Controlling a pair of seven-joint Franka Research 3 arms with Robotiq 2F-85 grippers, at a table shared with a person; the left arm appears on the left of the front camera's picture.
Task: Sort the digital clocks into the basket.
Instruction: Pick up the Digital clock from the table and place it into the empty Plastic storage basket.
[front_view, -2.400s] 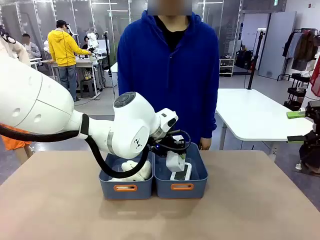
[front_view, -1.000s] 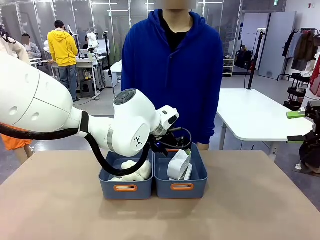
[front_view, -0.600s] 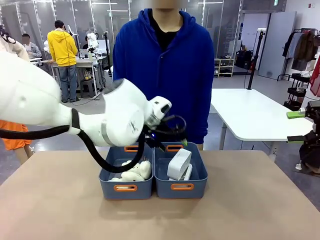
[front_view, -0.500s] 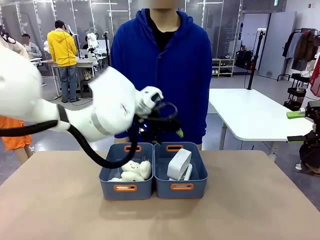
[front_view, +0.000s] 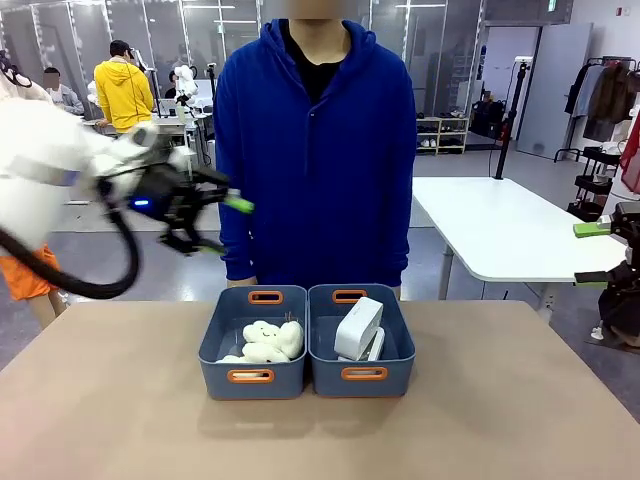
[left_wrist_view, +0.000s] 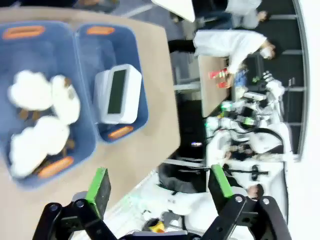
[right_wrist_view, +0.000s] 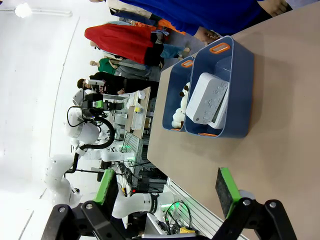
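A white digital clock (front_view: 358, 327) leans tilted inside the right-hand blue-grey basket (front_view: 325, 375), resting on a second clock (front_view: 376, 346) lying under it. My left gripper (front_view: 225, 225) hangs open and empty high above the table's left side, well away from the basket. Looking down from the left wrist, the clock (left_wrist_view: 117, 94) shows its dark screen in the basket (left_wrist_view: 100, 50), far beyond the open left gripper (left_wrist_view: 159, 182). My right gripper (front_view: 595, 253) stands open at the far right, off the table. Past the open right gripper (right_wrist_view: 166, 189), the right wrist view shows the clock (right_wrist_view: 207, 100) in the basket (right_wrist_view: 240, 85).
A matching bin (front_view: 215, 372) touches the basket's left side and holds white cloud plush toys (front_view: 266, 340). A person in a blue hoodie (front_view: 315, 150) stands at the far edge behind the bins. A white table (front_view: 500, 225) stands at the back right.
My left arm has lifted out of the basket and swung up and to the left, jaws open. The clock it let go stays leaning in the basket. The right arm has not moved.
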